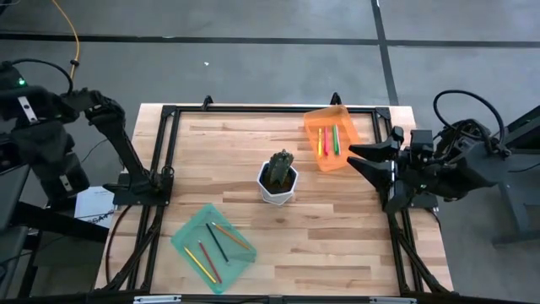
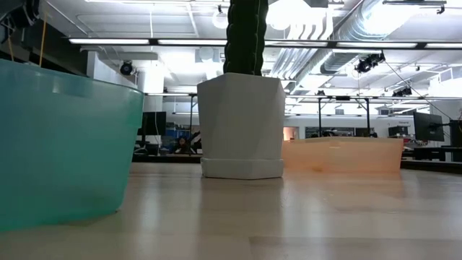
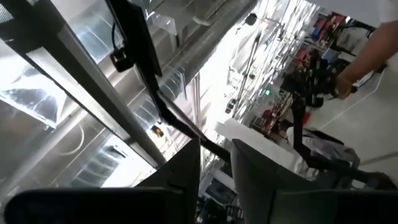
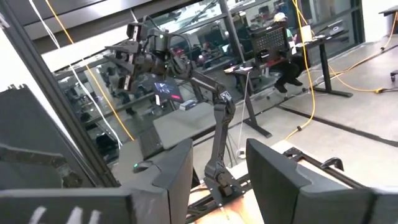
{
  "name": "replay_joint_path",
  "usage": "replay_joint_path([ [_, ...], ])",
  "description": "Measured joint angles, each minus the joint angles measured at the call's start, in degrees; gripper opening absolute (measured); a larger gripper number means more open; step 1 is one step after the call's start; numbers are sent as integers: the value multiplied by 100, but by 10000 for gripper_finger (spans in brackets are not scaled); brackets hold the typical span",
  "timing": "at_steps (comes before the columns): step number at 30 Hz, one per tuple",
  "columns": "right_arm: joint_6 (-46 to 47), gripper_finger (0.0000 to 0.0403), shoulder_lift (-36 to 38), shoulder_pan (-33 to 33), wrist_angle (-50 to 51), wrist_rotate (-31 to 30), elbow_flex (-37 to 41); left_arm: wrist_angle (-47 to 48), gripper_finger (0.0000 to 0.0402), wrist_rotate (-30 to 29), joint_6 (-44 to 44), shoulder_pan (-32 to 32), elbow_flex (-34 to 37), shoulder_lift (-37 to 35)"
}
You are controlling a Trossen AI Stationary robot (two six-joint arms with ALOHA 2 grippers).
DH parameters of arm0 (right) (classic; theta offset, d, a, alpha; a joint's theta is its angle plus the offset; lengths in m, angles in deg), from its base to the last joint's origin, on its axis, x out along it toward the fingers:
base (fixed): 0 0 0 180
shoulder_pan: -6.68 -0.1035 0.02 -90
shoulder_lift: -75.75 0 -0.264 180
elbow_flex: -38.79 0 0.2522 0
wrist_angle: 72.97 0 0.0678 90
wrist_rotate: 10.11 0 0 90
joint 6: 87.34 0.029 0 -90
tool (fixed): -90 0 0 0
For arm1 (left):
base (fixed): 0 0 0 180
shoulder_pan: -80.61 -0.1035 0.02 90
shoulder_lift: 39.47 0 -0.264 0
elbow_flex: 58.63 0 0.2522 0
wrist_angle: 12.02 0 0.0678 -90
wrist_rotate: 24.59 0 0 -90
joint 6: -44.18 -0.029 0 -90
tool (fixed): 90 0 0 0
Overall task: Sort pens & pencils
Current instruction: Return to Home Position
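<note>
Hovering at the right edge of the table (image 1: 337, 253), the right gripper (image 4: 217, 149) has its fingers partly open, holding nothing; the pens (image 1: 327, 139) lie in the orange bin (image 1: 346, 122) just ahead of it. The pencils (image 1: 218, 243) rest in the green bin (image 1: 196, 228), well beyond it past the potted cactus (image 1: 279, 176). The left gripper (image 3: 216, 149), off the table's left side, is slightly open and empty too.

blocked: potted cactus (image 1: 278, 176) at centre, green bin (image 1: 186, 238) left, orange bin (image 1: 348, 139) right | free: i find bare table (image 1: 337, 228) everywhere else
</note>
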Motion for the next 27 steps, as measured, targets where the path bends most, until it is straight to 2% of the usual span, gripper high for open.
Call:
replay_joint_path([
  [3, -12, 142, 2, 0, 20, 0, 0, 3, 71, 146, -44, -1, 0, -71],
  [5, -16, 142, 2, 0, 46, 0, 0, 28, 68, 674, 78, -1, 0, -153],
  [7, -33, 142, 3, 0, 47, 0, 0, 140, 67, 1423, 278, -1, 0, -257],
  [12, 12, 142, 9, 0, 76, 0, 0, 315, 76, 3734, 964, -1, -5, -558],
  [15, 95, 142, 9, 0, 76, 1, 0, 311, 80, 4697, 1133, 2, -6, -582],
  [19, 221, 142, 9, 0, 76, 2, 0, 358, 79, 5068, 1139, -1, 2, -578],
  [27, 532, 142, 0, 1, 76, -217, 0, 848, 81, 5159, 952, -1, 2, -732],
])
